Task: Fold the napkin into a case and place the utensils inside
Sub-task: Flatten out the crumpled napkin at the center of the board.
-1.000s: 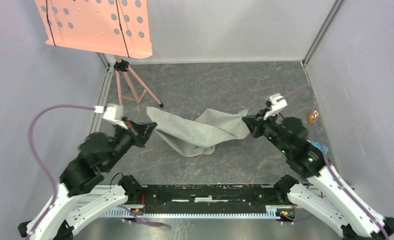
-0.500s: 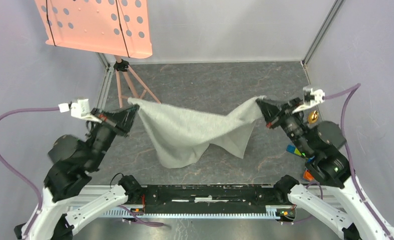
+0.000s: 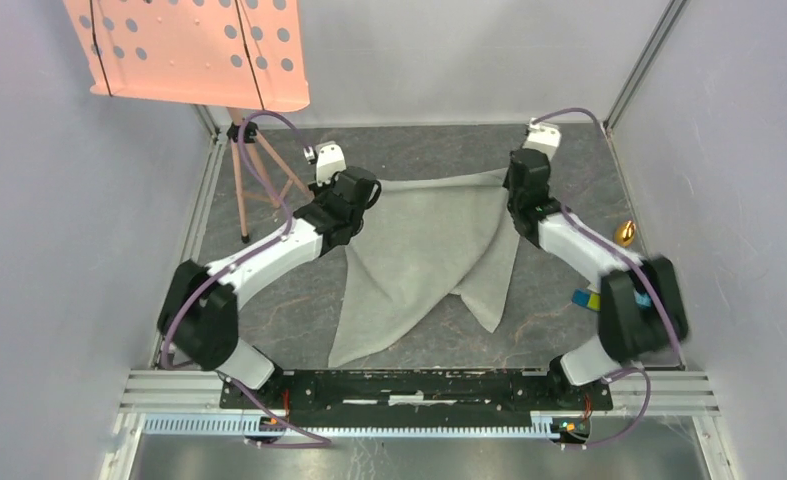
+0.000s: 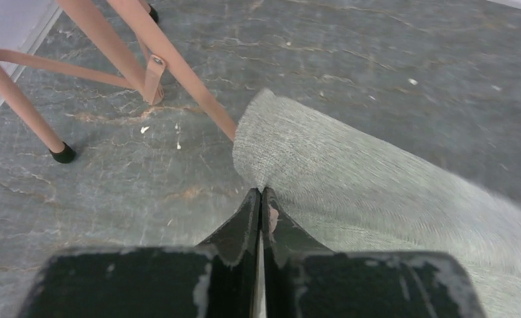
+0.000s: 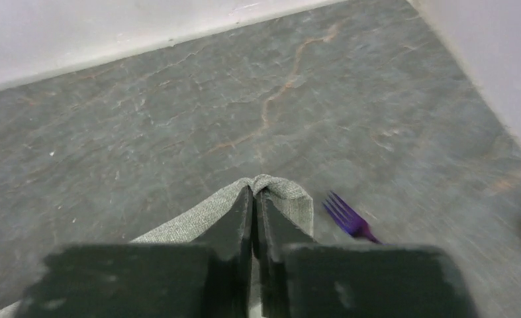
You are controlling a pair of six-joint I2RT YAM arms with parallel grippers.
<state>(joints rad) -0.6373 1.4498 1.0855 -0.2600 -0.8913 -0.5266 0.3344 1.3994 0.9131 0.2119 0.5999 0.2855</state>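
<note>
Top view, with the far wall at 12 o'clock. The napkin (image 3: 424, 245) is spread over the middle of the grey tabletop (image 3: 269, 320). Its far edge is stretched between the two arms, and the rest trails toward 6 o'clock in two pointed flaps, the longer at 7 o'clock and the shorter at 5 o'clock. How much of the cloth rests flat cannot be told.

The left arm (image 3: 269, 250) reaches to 11 o'clock. In the left wrist view the left jaws are closed, pinching the rounded far-left corner of the napkin (image 4: 377, 192).

The right arm (image 3: 569, 240) reaches to 1 o'clock. In the right wrist view the right jaws are likewise closed on the far-right corner of the napkin (image 5: 271, 192).

A purple fork (image 5: 347, 217) lies on the tabletop just beside that corner, at 4 o'clock from it. Only its tines and part of the handle show.

A gold egg-shaped object (image 3: 625, 233) lies at 3 o'clock near the right wall, with coloured blocks (image 3: 589, 298) at 4 o'clock.

A salmon perforated panel (image 3: 189, 50) stands on a tripod (image 3: 259, 170) at 10 o'clock. One tripod leg (image 4: 178, 73) passes close by the left-held corner.
</note>
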